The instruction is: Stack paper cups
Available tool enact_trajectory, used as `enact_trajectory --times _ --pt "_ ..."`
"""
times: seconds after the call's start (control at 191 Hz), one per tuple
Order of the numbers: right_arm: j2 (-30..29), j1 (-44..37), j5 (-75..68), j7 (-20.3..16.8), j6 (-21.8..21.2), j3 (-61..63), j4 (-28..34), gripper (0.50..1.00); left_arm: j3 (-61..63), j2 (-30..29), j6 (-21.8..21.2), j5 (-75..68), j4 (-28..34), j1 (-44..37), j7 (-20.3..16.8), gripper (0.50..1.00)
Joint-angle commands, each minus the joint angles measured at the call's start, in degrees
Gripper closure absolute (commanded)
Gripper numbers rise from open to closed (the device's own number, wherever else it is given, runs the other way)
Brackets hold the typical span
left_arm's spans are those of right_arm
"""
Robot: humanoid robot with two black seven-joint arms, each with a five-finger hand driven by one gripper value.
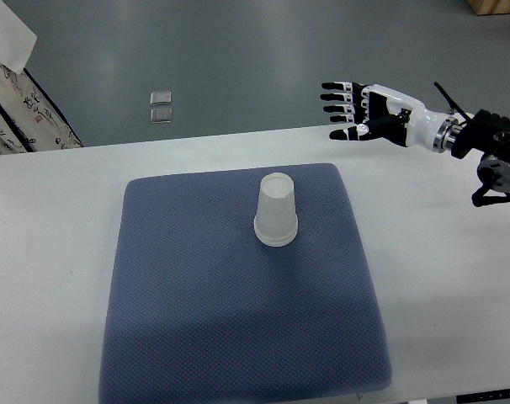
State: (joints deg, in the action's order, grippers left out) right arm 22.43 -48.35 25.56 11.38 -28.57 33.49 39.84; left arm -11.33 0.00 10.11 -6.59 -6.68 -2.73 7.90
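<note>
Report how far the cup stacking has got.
Done, as it appears: the cups stand upside down on the blue mat as one stack; how many it holds I cannot tell. In hand: nothing; the right hand is open, off the mat at the table's far edge. Left: no loose cup visible.

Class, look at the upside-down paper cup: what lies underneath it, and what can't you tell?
The paper cup stands rim-down on the blue mat, which covers the white table. Whether anything sits inside the cup is hidden by its walls.
</note>
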Motion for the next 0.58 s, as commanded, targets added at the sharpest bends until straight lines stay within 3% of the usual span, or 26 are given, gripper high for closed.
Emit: enact_trajectory --times 0.0,0.183,0.571 --pt "-3.1 1.4 -8.4 -1.2 2.1 0.1 -2.9 0.581 0.0 0.0 0.0 0.0 0.0 0.0 0.0 0.5" --pt "-6.4 2.8 -23.5 -6.6 7.8 0.1 -3.6 0.579 0.0 0.0 -0.1 0.0 0.0 0.0 0.0 0.5" --pt "-7.2 4.0 -25.8 -6.3 7.7 0.6 -3.5 0.576 0.0 0.0 0.0 0.0 0.0 0.0 0.0 0.5"
